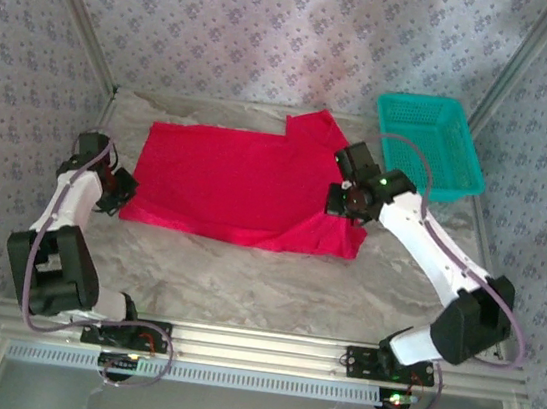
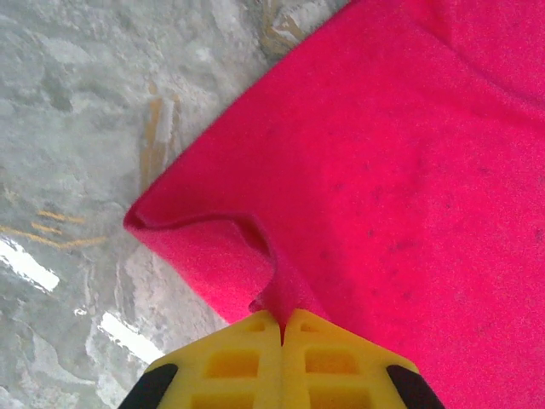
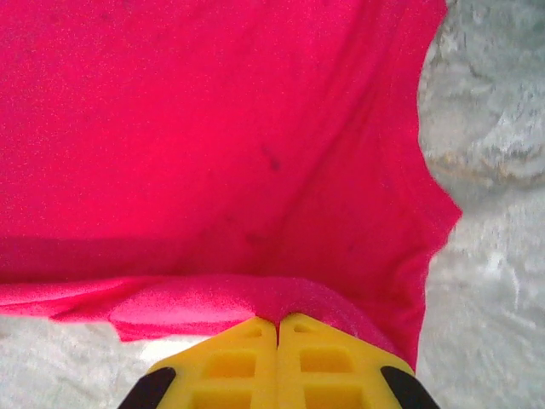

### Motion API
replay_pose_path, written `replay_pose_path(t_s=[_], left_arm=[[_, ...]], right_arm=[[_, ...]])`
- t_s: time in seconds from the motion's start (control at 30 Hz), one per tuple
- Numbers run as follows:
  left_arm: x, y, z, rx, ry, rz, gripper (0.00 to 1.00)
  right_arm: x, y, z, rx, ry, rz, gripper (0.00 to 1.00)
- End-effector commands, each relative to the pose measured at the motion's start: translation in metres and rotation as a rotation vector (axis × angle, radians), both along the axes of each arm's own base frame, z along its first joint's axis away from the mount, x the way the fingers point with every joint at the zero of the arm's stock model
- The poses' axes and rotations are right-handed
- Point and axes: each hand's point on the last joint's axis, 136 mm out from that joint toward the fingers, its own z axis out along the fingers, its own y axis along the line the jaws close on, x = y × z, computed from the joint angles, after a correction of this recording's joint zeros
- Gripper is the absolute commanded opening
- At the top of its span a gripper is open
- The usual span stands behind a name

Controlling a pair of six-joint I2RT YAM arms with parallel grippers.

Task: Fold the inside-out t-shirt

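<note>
Left hand [image 2: 281, 322] and right hand [image 3: 278, 324] closed tight on the red t-shirt [image 1: 226, 183].
It lies spread on the marbled worktop [image 1: 273, 285], pinched at both ends, near a teal basket [image 1: 433, 145].

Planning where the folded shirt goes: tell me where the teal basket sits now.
In the top view, the teal basket sits at the far right corner of the table, just right of the red t-shirt and apart from it.
</note>
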Motion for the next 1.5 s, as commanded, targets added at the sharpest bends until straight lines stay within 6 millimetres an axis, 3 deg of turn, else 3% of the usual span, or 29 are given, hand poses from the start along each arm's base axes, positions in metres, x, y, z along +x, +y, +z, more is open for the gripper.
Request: replay_pose_path(t_s=[0.0, 0.13, 0.33, 0.73, 0.97, 1.03, 1.1, 1.17, 1.2, 1.27, 1.37, 1.47], left_arm=[[0.02, 0.013, 0.008, 0.058, -0.019, -0.004, 0.0], [0.035, 0.018, -0.001, 0.06, 0.014, -0.013, 0.0], [0.051, 0.024, -0.012, 0.066, 0.042, -0.016, 0.0], [0.085, 0.026, -0.031, 0.047, 0.064, -0.029, 0.0], [0.11, 0.032, -0.051, 0.064, 0.109, -0.059, 0.0], [0.12, 0.037, -0.054, 0.079, 0.121, -0.068, 0.06], [0.131, 0.039, -0.054, 0.083, 0.115, -0.081, 0.17], [0.135, 0.035, -0.052, 0.078, 0.131, -0.103, 0.48], [0.136, 0.031, -0.049, 0.077, 0.131, -0.118, 0.54], [0.134, 0.025, -0.04, 0.088, 0.125, -0.139, 0.61], [0.122, 0.016, -0.017, 0.136, 0.099, -0.16, 0.64], [0.103, -0.006, -0.001, 0.149, 0.045, -0.205, 0.63]], right_arm=[[0.035, 0.0, 0.014, -0.008, -0.065, 0.038, 0.0], [0.062, -0.005, 0.017, -0.013, -0.071, 0.021, 0.0], [0.086, -0.007, 0.01, -0.021, -0.047, 0.022, 0.0], [0.13, 0.003, -0.033, -0.021, 0.044, 0.025, 0.0], [0.176, 0.009, -0.059, 0.012, 0.076, -0.01, 0.0], [0.193, 0.01, -0.064, 0.037, 0.082, -0.028, 0.0], [0.207, 0.012, -0.066, 0.072, 0.094, -0.039, 0.14], [0.216, 0.01, -0.065, 0.084, 0.106, -0.051, 0.51], [0.216, 0.009, -0.063, 0.082, 0.114, -0.054, 0.61], [0.211, 0.008, -0.055, 0.065, 0.111, -0.059, 0.66], [0.186, 0.026, -0.048, 0.103, 0.119, -0.009, 0.63], [0.148, 0.051, -0.059, 0.195, 0.146, 0.011, 0.58]])
